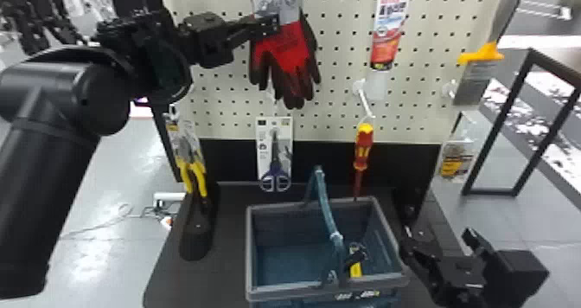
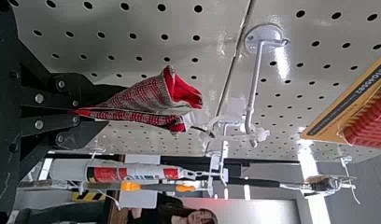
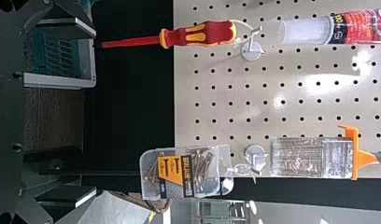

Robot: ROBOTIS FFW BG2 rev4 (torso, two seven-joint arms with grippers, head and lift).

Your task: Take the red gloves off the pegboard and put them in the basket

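My left gripper (image 1: 269,25) is at the pegboard (image 1: 337,39) in the head view, shut on the red gloves (image 1: 287,47) near their cuffs, with the dark fingertips hanging down. In the left wrist view, the left gripper (image 2: 75,112) pinches the gloves (image 2: 142,99). A clear loop at the cuff end lies by the tip of a metal hook (image 2: 255,88); whether it still hangs there I cannot tell. The basket (image 1: 249,246) stands below, its handle raised. My right gripper (image 1: 438,237) is open to the basket's right, as the right gripper (image 3: 88,112) in its wrist view confirms.
A red-yellow screwdriver (image 1: 364,149) hangs just behind the basket. Scissors (image 1: 275,155) and yellow-handled pliers (image 1: 192,173) hang low at the left. A tube (image 1: 389,26), a scraper (image 1: 477,73) and a screw pack (image 3: 179,175) hang at the right. A yellow-black item (image 1: 355,268) lies in the basket.
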